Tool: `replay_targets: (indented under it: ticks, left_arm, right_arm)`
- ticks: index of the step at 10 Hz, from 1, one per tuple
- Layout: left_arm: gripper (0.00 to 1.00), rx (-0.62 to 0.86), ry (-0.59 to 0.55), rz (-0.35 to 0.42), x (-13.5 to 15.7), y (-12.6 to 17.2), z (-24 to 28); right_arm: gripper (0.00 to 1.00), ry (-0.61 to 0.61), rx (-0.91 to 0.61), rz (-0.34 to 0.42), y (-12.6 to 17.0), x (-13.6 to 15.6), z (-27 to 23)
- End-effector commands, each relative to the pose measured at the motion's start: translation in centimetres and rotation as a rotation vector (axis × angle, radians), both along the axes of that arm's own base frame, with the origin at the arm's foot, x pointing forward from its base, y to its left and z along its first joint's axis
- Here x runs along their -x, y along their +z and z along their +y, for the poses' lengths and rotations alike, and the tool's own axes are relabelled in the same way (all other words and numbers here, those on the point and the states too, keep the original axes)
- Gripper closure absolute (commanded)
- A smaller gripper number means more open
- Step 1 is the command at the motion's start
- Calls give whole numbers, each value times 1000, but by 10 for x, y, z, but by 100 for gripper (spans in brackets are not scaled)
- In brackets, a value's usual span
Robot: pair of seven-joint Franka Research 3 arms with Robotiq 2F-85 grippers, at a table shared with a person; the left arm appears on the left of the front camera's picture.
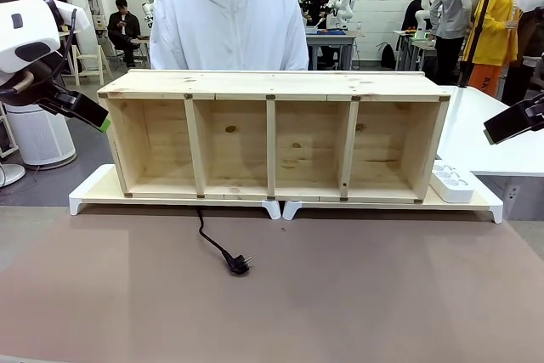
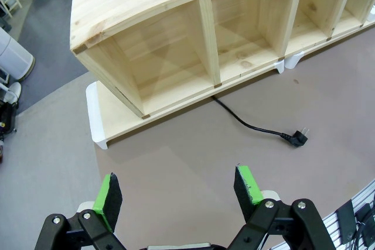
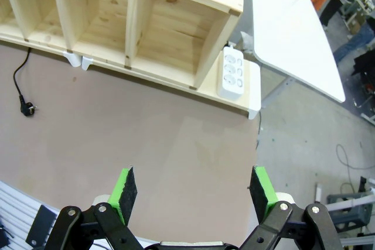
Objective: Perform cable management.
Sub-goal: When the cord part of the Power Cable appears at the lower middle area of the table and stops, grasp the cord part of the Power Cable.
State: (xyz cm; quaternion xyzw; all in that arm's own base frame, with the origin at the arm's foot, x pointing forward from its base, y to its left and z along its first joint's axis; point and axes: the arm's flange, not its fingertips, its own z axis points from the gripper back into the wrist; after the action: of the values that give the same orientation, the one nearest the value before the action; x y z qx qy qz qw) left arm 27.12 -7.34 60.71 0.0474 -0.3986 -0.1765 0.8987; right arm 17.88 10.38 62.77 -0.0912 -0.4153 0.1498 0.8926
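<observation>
While nothing is gripped by either tool, the left gripper (image 2: 177, 191) is seen with its jaws spread wide. Its green pads (image 2: 108, 198) are well apart, with only the bare brown table surface (image 2: 193, 162) seen between them. It is held off the left end of the wooden shelf (image 1: 272, 84), touching nothing. The right gripper (image 3: 193, 188) is likewise opened wide and empty, held off the shelf's right end.

The cable (image 1: 209, 237) is found on the table in front of the shelf. It is seen coming out from under the shelf's front edge, below the second compartment from the left. From there it is laid in a loose curve toward the robot's side. It is ended by its plug (image 1: 239, 265), which is lying well apart from both grippers.

A white power strip (image 1: 453, 183) is set just beside the shelf's right end, on the white risers (image 1: 89, 191) placed under the shelf. A person (image 1: 229, 23) is seen behind the shelf.
</observation>
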Motion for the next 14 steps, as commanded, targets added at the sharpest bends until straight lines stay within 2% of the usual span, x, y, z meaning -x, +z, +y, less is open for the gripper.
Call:
replay_targets:
  ticks: [1,14]
  left_arm:
    - [0,-7,-3,-10,-2,1,0]
    - [0,-7,-3,-10,-2,1,0]
  right_arm:
    - [0,-6,-2,-4,1,0,-1]
    - [0,0,0,0,0,0,0]
